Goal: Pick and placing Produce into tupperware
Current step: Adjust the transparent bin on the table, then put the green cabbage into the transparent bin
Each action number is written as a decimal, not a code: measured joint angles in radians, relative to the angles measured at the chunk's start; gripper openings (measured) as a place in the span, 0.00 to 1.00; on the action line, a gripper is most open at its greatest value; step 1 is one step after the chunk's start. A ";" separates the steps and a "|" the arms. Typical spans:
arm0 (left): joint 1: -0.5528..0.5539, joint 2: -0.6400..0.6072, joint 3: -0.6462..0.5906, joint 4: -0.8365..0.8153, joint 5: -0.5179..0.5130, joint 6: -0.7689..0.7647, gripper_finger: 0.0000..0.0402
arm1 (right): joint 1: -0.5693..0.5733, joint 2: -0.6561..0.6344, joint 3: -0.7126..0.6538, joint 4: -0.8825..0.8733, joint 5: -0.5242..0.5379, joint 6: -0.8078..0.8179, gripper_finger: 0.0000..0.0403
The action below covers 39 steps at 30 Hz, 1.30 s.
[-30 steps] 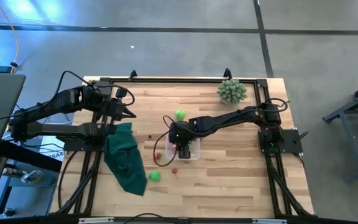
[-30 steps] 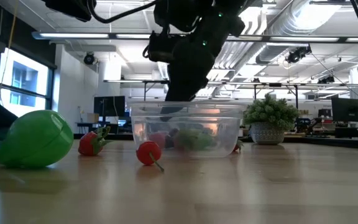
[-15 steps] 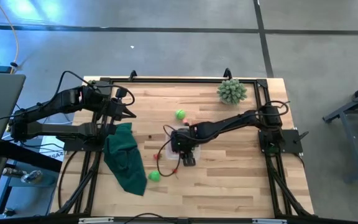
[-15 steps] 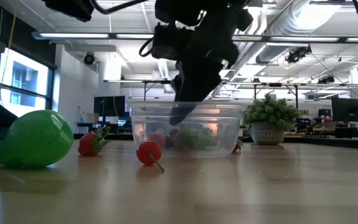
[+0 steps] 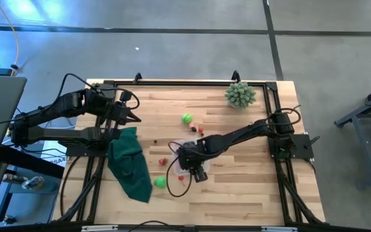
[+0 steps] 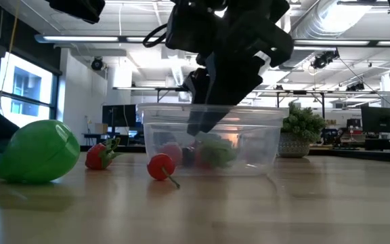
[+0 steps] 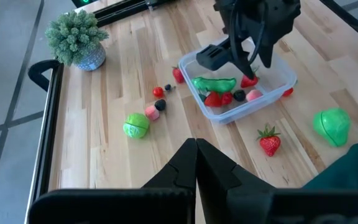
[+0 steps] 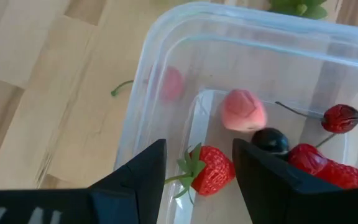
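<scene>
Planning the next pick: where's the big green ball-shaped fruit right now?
In the high view the green fruit lies on the table left of the tupperware, just right of the green cloth's lower corner; the right hand is over the tupperware.

1. Clear square tupperware (image 7: 281, 74), upright on desk, holding strawberry (image 8: 213, 170), pink piece (image 8: 243, 110), dark berry (image 8: 269, 140), green pod (image 7: 214, 83).
2. Loose produce on desk: green ball (image 7: 136, 126), strawberry (image 7: 269, 142) (leafy top), green fruit (image 7: 331, 124).
</scene>
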 joint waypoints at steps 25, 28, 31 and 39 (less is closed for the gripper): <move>0.000 0.000 0.000 0.000 0.000 0.000 0.00 | -0.315 0.001 0.636 -0.510 -0.146 -0.419 0.44; 0.000 0.000 0.000 0.000 0.000 0.000 0.00 | -0.392 0.000 0.695 -0.540 -0.194 -0.531 0.44; 0.000 0.000 0.000 0.000 0.000 0.000 0.00 | -0.458 0.000 0.703 -0.549 -0.230 -0.663 0.44; 0.000 0.000 0.000 0.000 0.000 0.000 0.00 | -0.542 0.000 0.553 -0.527 -0.370 -0.878 0.44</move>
